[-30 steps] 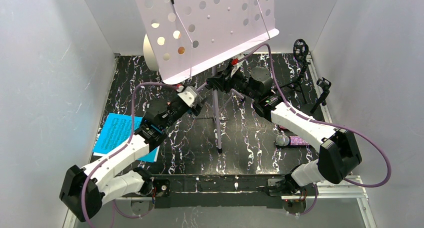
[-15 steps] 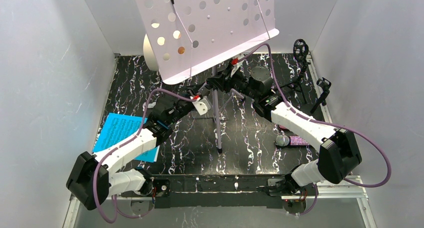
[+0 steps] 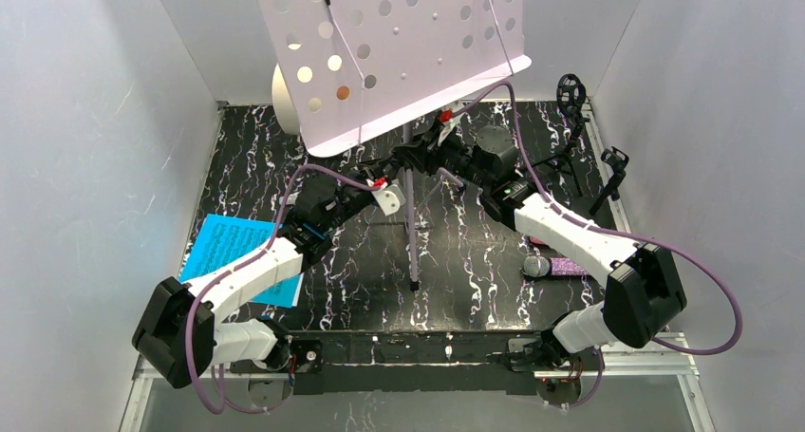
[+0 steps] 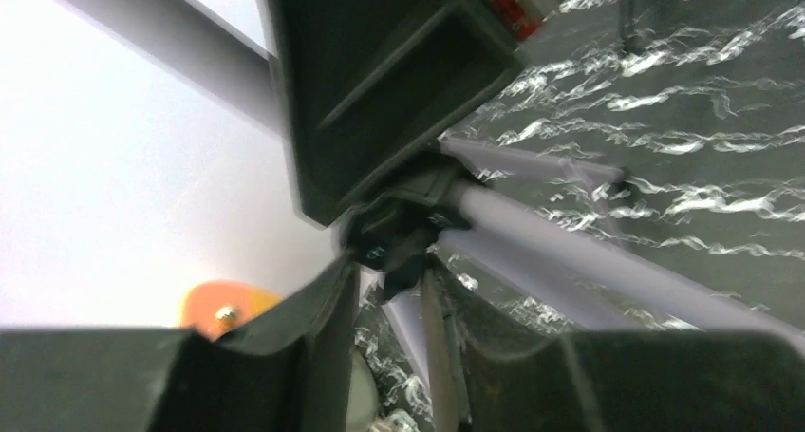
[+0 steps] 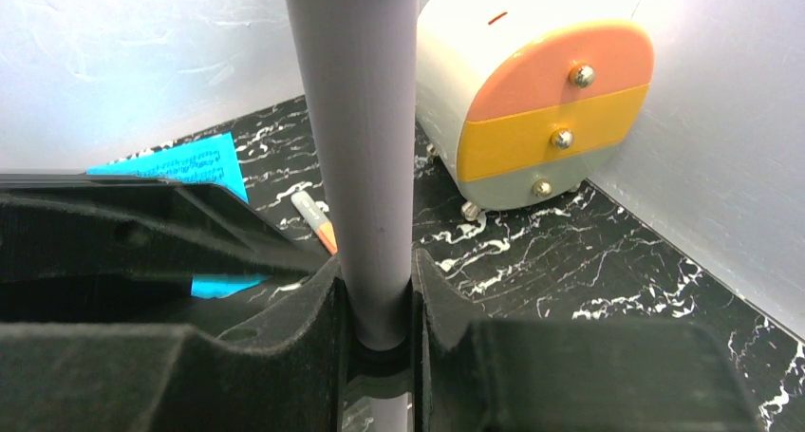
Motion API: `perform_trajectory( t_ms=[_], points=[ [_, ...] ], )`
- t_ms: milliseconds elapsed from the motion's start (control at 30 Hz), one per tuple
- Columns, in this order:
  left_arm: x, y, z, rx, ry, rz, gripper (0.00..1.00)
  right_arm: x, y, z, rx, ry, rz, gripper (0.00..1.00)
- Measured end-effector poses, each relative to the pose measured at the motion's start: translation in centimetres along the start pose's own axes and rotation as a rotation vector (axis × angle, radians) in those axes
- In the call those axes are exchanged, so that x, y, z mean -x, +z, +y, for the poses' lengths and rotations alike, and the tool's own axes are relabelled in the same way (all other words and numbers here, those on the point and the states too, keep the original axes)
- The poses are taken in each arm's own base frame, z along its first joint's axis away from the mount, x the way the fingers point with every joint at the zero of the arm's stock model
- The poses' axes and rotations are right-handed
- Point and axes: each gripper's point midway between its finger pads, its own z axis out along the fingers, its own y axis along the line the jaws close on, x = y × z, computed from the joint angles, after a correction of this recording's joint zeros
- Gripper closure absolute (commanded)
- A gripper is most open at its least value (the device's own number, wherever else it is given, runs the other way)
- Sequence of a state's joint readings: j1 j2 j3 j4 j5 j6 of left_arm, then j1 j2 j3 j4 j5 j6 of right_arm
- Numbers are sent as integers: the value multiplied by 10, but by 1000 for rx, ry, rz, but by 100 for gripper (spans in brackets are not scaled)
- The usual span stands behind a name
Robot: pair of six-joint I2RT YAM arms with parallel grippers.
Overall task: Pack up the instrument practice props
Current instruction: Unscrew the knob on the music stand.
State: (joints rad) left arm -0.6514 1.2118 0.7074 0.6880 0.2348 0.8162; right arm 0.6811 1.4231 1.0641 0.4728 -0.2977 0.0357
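Note:
The lilac perforated music rack (image 3: 399,52) stands mid-table on its pole (image 3: 411,237). My right gripper (image 3: 410,157) is shut on the pole (image 5: 365,147), and its jaws (image 5: 377,299) clamp both sides. My left gripper (image 3: 391,197) is at the black leg joint (image 4: 394,237) just below. Its jaws are close together, with the joint and a lilac leg (image 4: 570,252) between them. A glittery purple microphone (image 3: 555,266) lies at the right. Two black tripods (image 3: 572,119) (image 3: 612,176) stand at the far right. Blue sheet music (image 3: 233,252) lies at the left. The pink microphone is hidden.
The cream drum with the orange face (image 5: 532,109) stands at the back left behind the rack (image 3: 282,100). A small orange marker (image 5: 315,221) lies near it. White walls close the left, back and right sides. The rack's plate hides the back of the table.
My left gripper has turned and shifted slightly right, beside the pole's leg joint. The right gripper and the rack have not moved.

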Motion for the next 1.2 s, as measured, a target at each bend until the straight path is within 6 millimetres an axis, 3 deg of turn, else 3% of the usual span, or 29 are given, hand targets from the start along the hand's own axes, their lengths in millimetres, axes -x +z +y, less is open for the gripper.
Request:
perform_trajectory(
  t_ms=[167,333,467,767,1200],
  points=[
    [-2,1,-4,-10,-33,10,100,0,1,-1,-4,1,0,99],
    [-2,0,-5,4,-116,14,100,0,1,-1,-4,0,0,99],
    [-3,-1,-5,35,-279,35,100,0,1,-1,-3,0,0,99],
    [-3,-7,-9,164,-892,127,100,0,2,1,8,1,1,99],
    [5,-24,-10,429,-1908,186,100,0,6,14,60,11,4,99]
  ],
)
